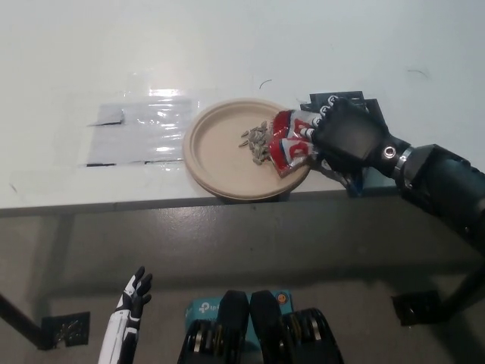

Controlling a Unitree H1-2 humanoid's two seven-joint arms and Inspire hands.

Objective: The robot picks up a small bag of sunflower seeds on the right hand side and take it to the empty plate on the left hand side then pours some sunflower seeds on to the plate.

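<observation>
Right hand (350, 136): black, centre-right of frame, fingers closed round the bag, over the plate's right edge.
Bag (292, 142): red & white, crumpled, tipped w/ its mouth toward the plate's middle.
Seeds (258, 139): small dark heap on the plate, just left of the bag's mouth.
Plate (208, 155): tan, round, centre of frame, near the table's front edge.
Table (114, 61): white; clear taped sheet (140, 133) left of the plate.
Left hand (135, 292): white, lower left, below table edge, fingers spread, holding nothing.
</observation>
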